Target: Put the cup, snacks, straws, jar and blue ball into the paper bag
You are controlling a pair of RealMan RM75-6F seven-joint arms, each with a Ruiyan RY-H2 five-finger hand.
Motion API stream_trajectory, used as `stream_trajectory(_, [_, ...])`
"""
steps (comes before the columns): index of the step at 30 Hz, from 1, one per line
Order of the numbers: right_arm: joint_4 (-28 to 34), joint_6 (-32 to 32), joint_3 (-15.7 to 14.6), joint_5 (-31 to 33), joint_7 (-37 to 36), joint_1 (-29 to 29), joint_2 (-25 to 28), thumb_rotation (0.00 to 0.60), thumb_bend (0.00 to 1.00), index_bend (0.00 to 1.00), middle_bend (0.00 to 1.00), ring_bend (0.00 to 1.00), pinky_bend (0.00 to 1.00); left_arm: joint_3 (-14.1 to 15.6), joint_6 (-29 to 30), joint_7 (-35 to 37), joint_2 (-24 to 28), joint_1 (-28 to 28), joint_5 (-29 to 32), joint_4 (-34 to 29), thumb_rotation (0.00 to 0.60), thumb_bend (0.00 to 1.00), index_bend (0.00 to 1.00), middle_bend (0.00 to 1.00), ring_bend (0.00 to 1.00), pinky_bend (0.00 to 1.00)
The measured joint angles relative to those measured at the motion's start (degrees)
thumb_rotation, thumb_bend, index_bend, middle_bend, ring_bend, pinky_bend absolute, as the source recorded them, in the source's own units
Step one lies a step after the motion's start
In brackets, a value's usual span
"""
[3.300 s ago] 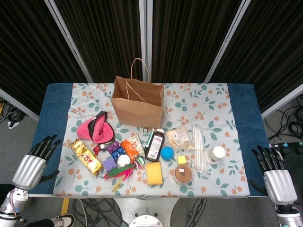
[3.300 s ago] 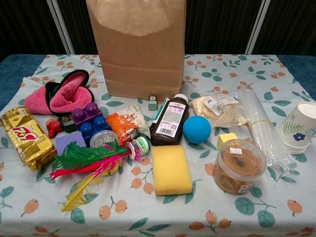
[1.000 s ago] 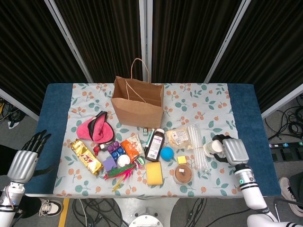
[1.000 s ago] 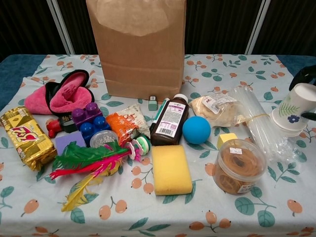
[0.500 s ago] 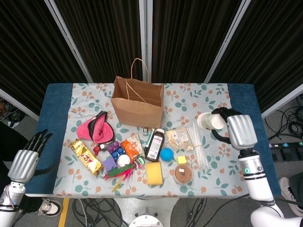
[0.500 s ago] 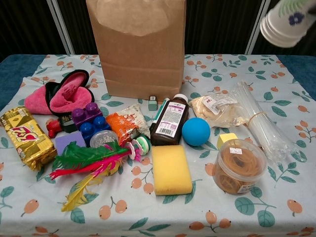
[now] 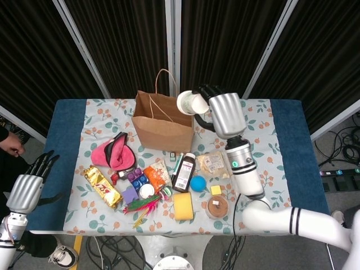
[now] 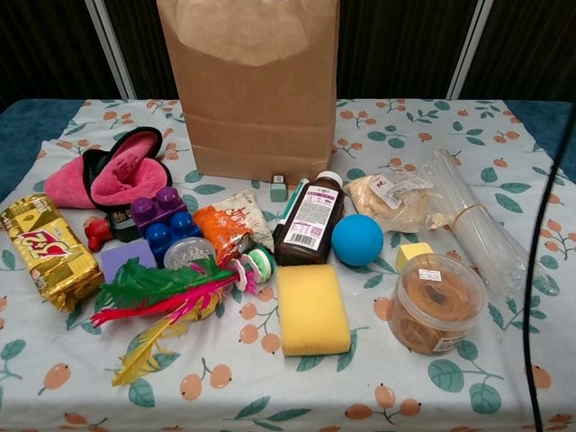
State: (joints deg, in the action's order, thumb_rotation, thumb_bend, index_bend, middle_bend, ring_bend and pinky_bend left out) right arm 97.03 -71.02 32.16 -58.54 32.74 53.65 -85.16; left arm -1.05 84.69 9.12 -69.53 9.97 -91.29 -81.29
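Head view: right hand (image 7: 225,112) sits at upper centre of the frame, fingers wrapped around the cup (image 7: 188,103), which is held up off the surface. Cup lies on its side, long axis roughly horizontal in the frame, open mouth pointing toward the left. It hangs at the upper right corner of the paper bag (image 7: 163,122), over the bag's right rim, with the bag opening just to the left of and below the cup in the frame. So the drop target lies left of the hand; my read is that a short shift left plus a tilt of the mouth downward clears the rim. Bag handle stands at the middle of the opening and could catch the cup.

Left hand (image 7: 25,188) is at the lower left edge of the frame, off the surface's side, fingers apart, holding nothing, well apart from everything.

Remaining task items sit in the lower middle: blue ball (image 8: 357,239) just right of a brown bottle, jar (image 8: 436,302) toward the lower right, straws (image 8: 477,232) as a long bundle running from upper centre to lower right, snacks (image 8: 393,199) bag between ball and straws. All are nearer the right arm than the left.

Chest view shows neither hand, only a dark cable at the right edge.
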Motion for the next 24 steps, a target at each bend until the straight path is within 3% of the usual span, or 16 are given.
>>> stream_trajectory(5, [-7.39,-0.08,0.4,1.47,1.49,5.4,-6.07,0.6,0.23,0.54,0.43,0.39,0.54,-0.33,-0.45,0.84,0.14,0.21,0.71,0.83,0.6,0.1,0.08,0.11,0.06,0.22])
stream_trajectory(11, [-13.02,0.57,-0.77,3.91,1.97,7.46,-9.86,0.6,0.23,0.51,0.4,0.37,0.53,-0.5,-0.87,2.09,0.3,0.32,1.33,2.26,0.6,0.1,0.08,0.11,0.06,0.22])
stream_trajectory(14, [-13.98,1.86,-1.32,5.27,1.73,7.93,-10.49,0.6,0.19,0.4,0.33,0.28,0.43,-0.63,-0.75,2.44,0.3,0.33,1.44,2.59,0.6,0.1,0.08,0.11,0.06,0.22])
stream_trajectory(17, [-13.69,3.69,-1.8,6.57,1.55,8.11,-10.11,0.6,0.08,0.22,0.2,0.13,0.26,-0.72,-0.78,2.61,0.3,0.36,1.62,2.7,0.6,0.1,0.08,0.11,0.06,0.22])
stream_trajectory(21, [-12.11,4.56,-1.93,7.37,0.89,8.08,-8.67,0.6,0.0,0.13,0.13,0.05,0.17,-0.63,-0.81,2.66,0.18,0.37,1.55,2.72,0.6,0.1,0.08,0.11,0.06,0.22])
stream_trajectory(24, [-11.1,4.03,-1.87,7.04,0.08,7.81,-7.7,0.6,0.0,0.1,0.11,0.03,0.15,-0.59,-0.86,2.49,0.14,0.48,1.4,2.6,0.6,0.1,0.08,0.11,0.06,0.22])
